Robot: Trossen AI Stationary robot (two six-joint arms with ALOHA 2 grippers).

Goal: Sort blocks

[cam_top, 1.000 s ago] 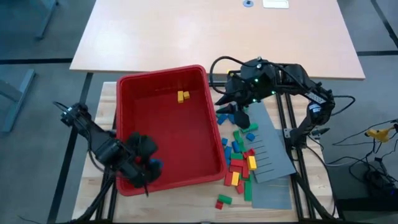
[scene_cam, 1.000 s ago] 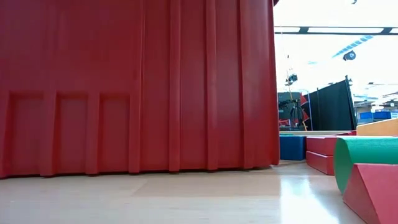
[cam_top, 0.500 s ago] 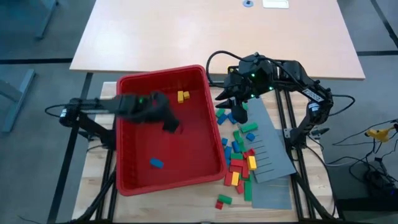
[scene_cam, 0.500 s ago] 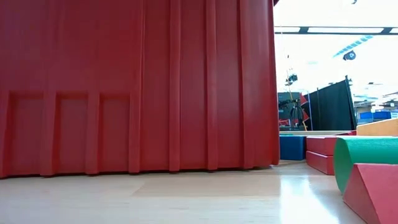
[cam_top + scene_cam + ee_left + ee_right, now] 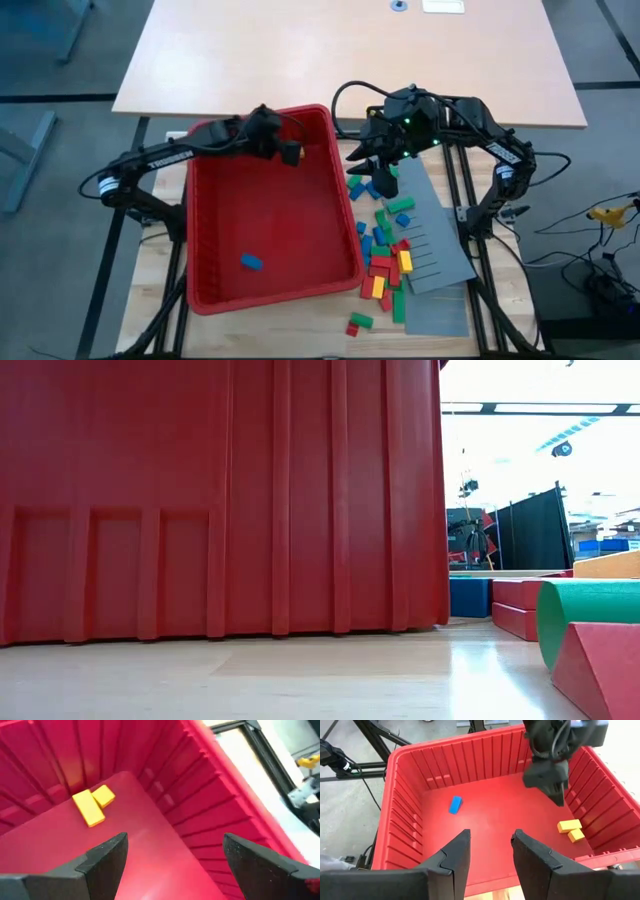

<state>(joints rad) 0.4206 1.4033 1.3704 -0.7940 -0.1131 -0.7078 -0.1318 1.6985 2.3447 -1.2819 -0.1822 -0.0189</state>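
The red bin (image 5: 345, 225) holds two yellow blocks (image 5: 93, 805) on its floor in the far right corner and one blue block (image 5: 250, 262) on its floor near the front. My left gripper (image 5: 282, 148) hangs open over the yellow blocks with nothing between its fingers (image 5: 107, 862). My right gripper (image 5: 378, 183) is just right of the bin, above the far end of a scatter of red, green, blue and yellow blocks (image 5: 385, 255) lying on the table. It is open (image 5: 491, 855) and nothing shows between its fingers.
A grey slotted panel (image 5: 435, 240) lies under and to the right of the scattered blocks. The low view is filled by the bin's wall (image 5: 220, 500), with green (image 5: 590, 610), red (image 5: 600, 670) and blue (image 5: 470, 598) blocks to its right. A pale table (image 5: 350, 50) stands behind.
My left gripper has gone from the bin's near left corner toward the far edge and the right, ending over the yellow blocks in the far right corner. The blue block that was by it now lies alone on the bin floor.
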